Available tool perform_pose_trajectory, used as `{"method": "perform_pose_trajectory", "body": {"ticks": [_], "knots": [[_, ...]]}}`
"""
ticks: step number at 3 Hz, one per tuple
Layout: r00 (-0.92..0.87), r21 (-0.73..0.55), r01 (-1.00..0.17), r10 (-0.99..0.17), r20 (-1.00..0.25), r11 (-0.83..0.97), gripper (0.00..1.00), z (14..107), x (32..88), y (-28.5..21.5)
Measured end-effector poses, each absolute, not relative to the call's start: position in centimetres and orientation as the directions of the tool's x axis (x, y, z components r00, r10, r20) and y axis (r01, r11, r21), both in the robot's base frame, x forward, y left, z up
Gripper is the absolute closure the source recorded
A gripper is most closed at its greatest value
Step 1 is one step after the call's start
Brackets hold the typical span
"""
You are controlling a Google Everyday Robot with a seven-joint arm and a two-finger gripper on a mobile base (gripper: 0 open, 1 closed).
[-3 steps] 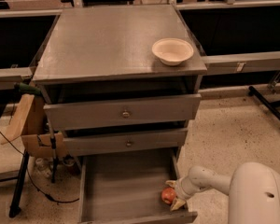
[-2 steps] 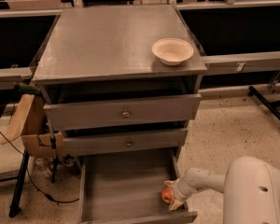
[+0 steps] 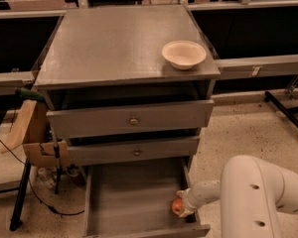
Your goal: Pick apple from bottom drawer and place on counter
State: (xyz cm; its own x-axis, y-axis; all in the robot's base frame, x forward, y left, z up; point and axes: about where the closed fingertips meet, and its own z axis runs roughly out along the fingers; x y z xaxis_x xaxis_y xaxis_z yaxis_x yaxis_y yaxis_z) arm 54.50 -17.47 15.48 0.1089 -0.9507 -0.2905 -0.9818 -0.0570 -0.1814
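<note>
Moved since a second ago: the arm's point(image 3: 253, 197) bulky white link, now closer in toward the cabinet point(image 3: 210, 89) from its right front. The apple and the gripper show no shift that I can make out.

Cabinet: grey metal, three drawers. All places below are reckoned from it.

Counter point(image 3: 119, 38): the cabinet's flat grey top, faintly speckled, thin-edged.

Bowl point(image 3: 184, 54): cream, shallow, upright, standing on the counter at the cabinet's right front corner, close to the edge.

Top drawer point(image 3: 89, 120) and middle drawer point(image 3: 99, 153): grey fronts, each with one small round brass knob at its centre.

Bottom drawer point(image 3: 134, 197): lowest in the cabinet, pulled well out toward the front, with low grey walls and a plain grey floor.

Apple point(image 3: 177, 207): small, red-orange, lying on the floor of the bottom drawer at the cabinet's right front, close to the drawer's right wall and near its front wall.

Gripper point(image 3: 185, 209): pale, reaching into the bottom drawer from the cabinet's right side and touching the apple's right flank. Whether it has hold of the apple or only rests against it, I cannot tell.

Cardboard box point(image 3: 37, 143): at the cabinet's left side, one flap raised.

Black stand point(image 3: 20, 197): left of the cabinet, below the box, with a dark cable trailing on the floor beside it.
</note>
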Motion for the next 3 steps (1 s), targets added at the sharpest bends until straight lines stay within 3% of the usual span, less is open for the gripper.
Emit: {"method": "perform_pose_trajectory", "body": {"ticks": [1,2,3], "knots": [[0.072,-0.185,-0.982,-0.966,-0.248,-0.026,0.53,14.34,56.01,-18.55],[0.047,-0.168,-0.986,-0.971,-0.235,-0.007,0.84,13.50,56.68,-19.28],[0.047,-0.168,-0.986,-0.971,-0.235,-0.007,1.00,13.50,56.68,-19.28]]}}
